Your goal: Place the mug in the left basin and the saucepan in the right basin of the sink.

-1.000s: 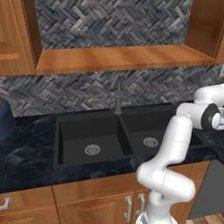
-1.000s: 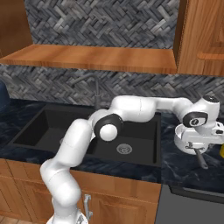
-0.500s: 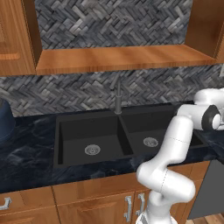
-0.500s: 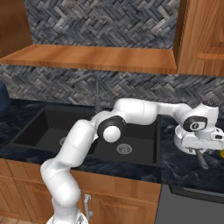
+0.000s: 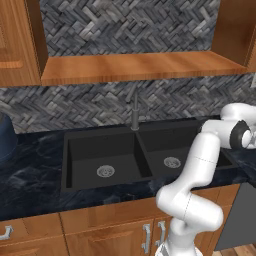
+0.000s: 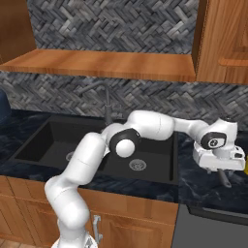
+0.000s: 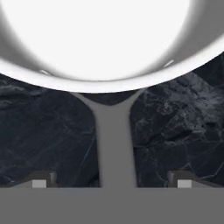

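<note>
Now our claw [image 7: 112,181] hangs wide apart, straddling the saucepan [image 7: 100,48] handle. We hold nothing. It sits on the dark tabletop [image 7: 43,131].

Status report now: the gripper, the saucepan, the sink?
Gripper open, straddling the saucepan handle on the dark counter. Nothing gripped yet. Both basins of the sink empty, right basin free for the pan.

The white arm reached from 7 o'clock across the black sink [image 6: 58,145] to the hand at 3 o'clock, low over the dark marbled surface [image 6: 208,186]. A thin grey handle [image 6: 224,178] poked out beneath it toward 5 o'clock. A yellow sliver [image 6: 246,167] touched the frame's 3 o'clock edge.
</note>
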